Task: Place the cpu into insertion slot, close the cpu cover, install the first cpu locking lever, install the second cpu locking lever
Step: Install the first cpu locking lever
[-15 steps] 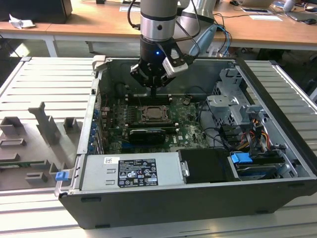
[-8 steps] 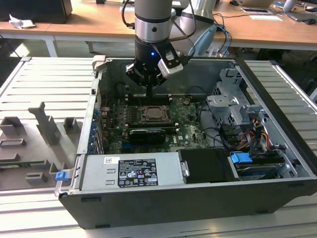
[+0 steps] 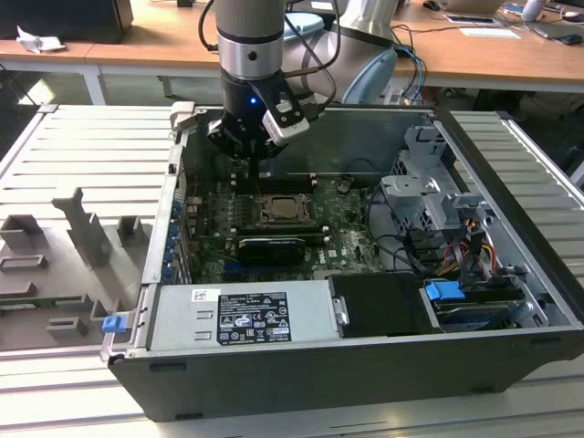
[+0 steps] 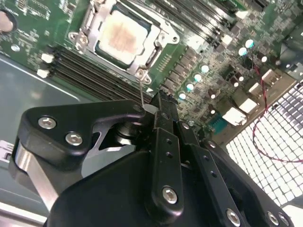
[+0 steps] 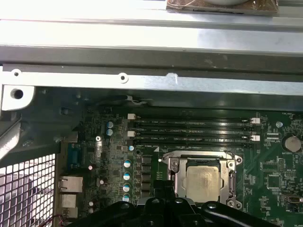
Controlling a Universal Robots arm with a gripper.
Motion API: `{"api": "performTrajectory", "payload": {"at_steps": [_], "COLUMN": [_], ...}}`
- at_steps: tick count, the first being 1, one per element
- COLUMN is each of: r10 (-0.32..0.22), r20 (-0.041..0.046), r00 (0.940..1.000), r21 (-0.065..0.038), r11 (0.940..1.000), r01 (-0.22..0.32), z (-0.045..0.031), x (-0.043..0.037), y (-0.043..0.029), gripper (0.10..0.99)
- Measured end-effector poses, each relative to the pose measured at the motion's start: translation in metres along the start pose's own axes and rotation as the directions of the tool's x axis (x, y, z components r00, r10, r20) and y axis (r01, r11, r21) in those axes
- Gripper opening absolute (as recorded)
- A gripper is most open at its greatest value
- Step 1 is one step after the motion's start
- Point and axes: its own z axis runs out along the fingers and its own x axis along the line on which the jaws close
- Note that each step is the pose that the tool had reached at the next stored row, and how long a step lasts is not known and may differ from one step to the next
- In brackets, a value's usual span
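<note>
Fingers (image 4: pixel 164 127) together near thin lever (image 4: pixel 142 92) beside cpu cover (image 4: pixel 158 52)

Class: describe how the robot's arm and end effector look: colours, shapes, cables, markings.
The arm is a silver-grey cylinder with a black wrist section showing a small blue light. A white-and-grey box is fixed to its side, and dark cables loop beside it. The end effector is matte black, with angular links and silver screw heads.

The cpu (image 5: pixel 203 178) lies flat, pale beige face up, in the insertion slot (image 3: pixel 283 212) on the green circuit board (image 5: pixel 279 161). The silvery cpu cover (image 5: pixel 232 176) lies down flat on the board, framing the chip.
</note>
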Motion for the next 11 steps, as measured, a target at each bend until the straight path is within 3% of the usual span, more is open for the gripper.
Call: {"api": "performTrajectory", "payload": {"at_steps": [11], "r10": [-0.016], "r20": [-0.0012], "r00": [0.9999], "r21": [0.000], "r11": [0.9999], "r01": [0.016], "z": [0.0064], "x": [0.0090], "y": [0.0092], "gripper": [0.106]}}
